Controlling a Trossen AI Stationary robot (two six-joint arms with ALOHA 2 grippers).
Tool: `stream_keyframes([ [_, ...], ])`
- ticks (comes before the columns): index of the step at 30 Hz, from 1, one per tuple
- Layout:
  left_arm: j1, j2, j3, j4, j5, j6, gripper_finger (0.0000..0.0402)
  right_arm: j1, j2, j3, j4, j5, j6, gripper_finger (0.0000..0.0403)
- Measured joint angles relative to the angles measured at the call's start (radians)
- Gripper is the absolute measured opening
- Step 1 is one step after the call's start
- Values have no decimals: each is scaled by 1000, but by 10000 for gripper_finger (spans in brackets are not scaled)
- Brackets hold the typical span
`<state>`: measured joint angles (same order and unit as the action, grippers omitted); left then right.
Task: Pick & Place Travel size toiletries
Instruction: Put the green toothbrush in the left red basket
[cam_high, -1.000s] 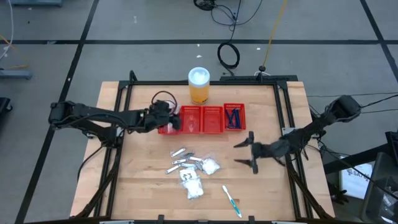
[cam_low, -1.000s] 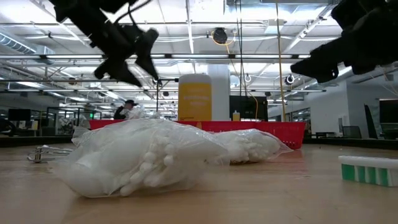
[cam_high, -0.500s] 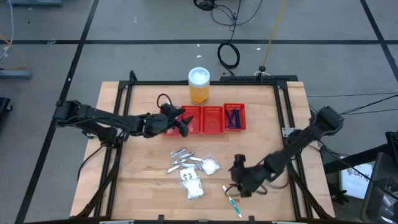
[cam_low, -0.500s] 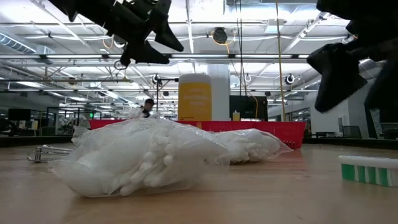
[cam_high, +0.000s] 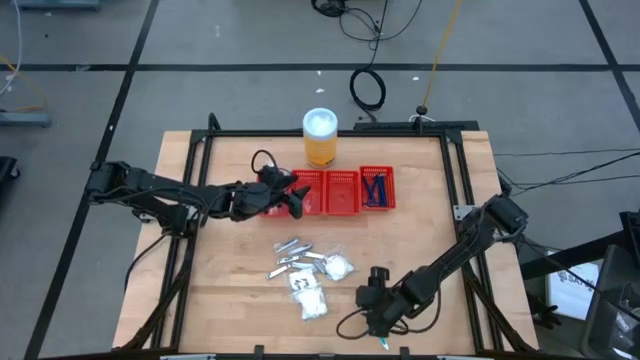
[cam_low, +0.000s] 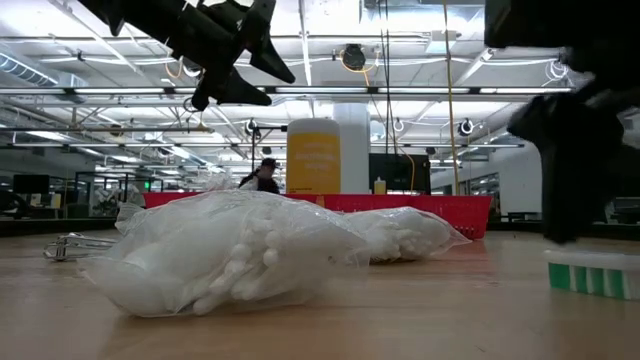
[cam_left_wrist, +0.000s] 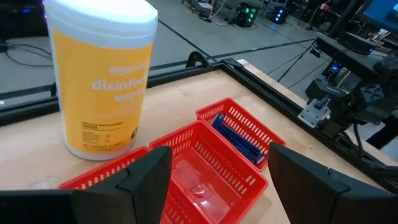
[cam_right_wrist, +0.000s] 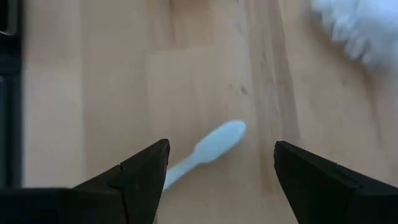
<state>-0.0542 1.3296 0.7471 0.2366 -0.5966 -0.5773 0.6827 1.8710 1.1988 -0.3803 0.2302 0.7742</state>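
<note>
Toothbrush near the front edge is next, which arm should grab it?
Right, probably. The right claw hangs open right over the toothbrush, which lies between its fingers in the wrist view. The left claw, also open, is over the red tray at the far side.

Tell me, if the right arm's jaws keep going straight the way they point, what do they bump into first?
Most likely the toothbrush. The right gripper is open and points down at the table, and the toothbrush's white end lies between the jaws. How far above it they are is hard to tell.
</note>
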Motion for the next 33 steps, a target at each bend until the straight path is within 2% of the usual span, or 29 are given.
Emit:
stream_keyframes([
  [9, -7, 0, 0, 0, 23, 2, 262, -5, 81, 5, -35, 14, 53, 269],
  [15, -7, 0, 0, 0, 23, 9, 262, -15, 58, 3, -188, -5, 158, 216],
  [21, -6, 0, -1, -3, 22, 19, 262, -14, 16, -1, -230, -25, 205, 167],
  [28, -6, 0, -1, -4, 22, 17, 262, -14, 7, -1, -298, -27, 206, 140],
  [33, -6, 0, -1, -9, 22, 16, 262, -21, -6, -15, -339, 38, 160, 130],
])
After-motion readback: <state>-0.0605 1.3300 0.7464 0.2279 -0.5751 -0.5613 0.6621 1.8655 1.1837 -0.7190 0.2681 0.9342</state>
